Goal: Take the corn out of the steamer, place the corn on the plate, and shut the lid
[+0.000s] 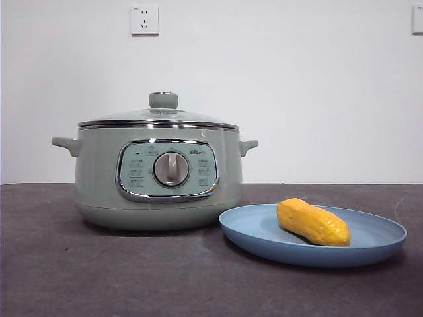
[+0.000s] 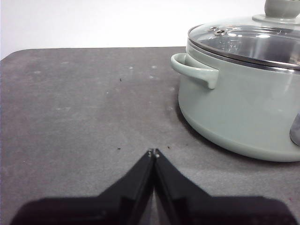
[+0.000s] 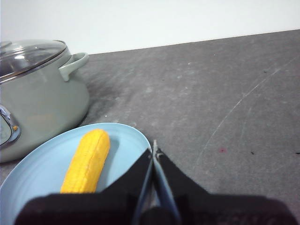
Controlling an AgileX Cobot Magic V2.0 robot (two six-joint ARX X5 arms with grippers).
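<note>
The plate (image 1: pixel 383 247) holds the corn (image 1: pixel 312 222) beside the steamer (image 1: pixel 99 185), lid (image 1: pixel 158 117) seated, so both end effectors, left (image 2: pixel 153 152) and right (image 3: pixel 154 151), pressed together and empty, risk only nudging the finished arrangement.

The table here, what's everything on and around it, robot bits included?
steamer: one, pale green, on the dark table, beside the plate
lid: one, clear glass with green knob, closed on the steamer
plate: one, light blue, on the table
corn: one, yellow-orange, lying on the plate
table: one, dark grey
socket: one, white, on the wall above the steamer
left claw: one, black, shut, near the steamer's handle
right claw: one, black, shut, at the plate's edge
</note>
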